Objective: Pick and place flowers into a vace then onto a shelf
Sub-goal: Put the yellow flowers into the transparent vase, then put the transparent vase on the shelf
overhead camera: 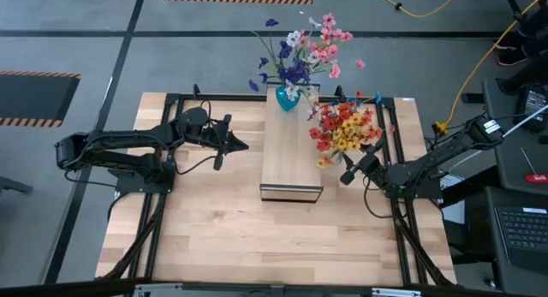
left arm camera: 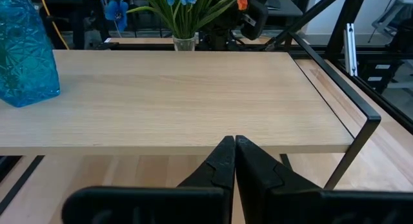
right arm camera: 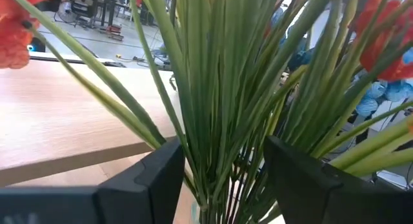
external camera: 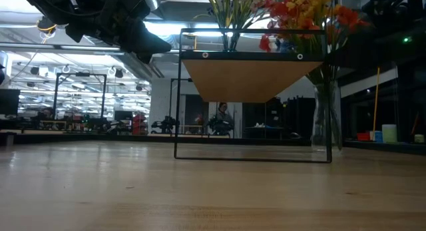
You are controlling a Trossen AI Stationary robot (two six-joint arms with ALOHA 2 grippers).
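Two bunches of flowers show from above: red, orange and yellow blooms (overhead camera: 344, 128) stand in a clear glass vase (external camera: 325, 118) on the tabletop just beside the shelf's right edge, and pink, blue and white blooms (overhead camera: 301, 50) rise from a teal vase (overhead camera: 287, 98) at the far end of the shelf (overhead camera: 291, 151).

The right gripper (overhead camera: 354, 170) sits at the red-and-yellow bunch, its two fingers (right arm camera: 147, 175) parted, with the green stems (right arm camera: 219, 108) passing through the gap between them. Whether either finger presses on the stems cannot be told (the wrist view shows space on both sides).

The left gripper (overhead camera: 233, 144) hangs above the table just off the shelf's left edge, its fingers (left arm camera: 222, 161) pressed tip to tip with nothing between them, pointing toward the plank.

The shelf's light-wood top rests on a thin black frame, which stands on the wider butcher-block table (overhead camera: 205, 228). Beyond the table, grey floor carries hazard-striped mats (overhead camera: 34, 96) and a yellow cable (overhead camera: 479, 62). The low view looks into a lit workshop, where a person (external camera: 223, 118) is seen far back beneath the shelf.
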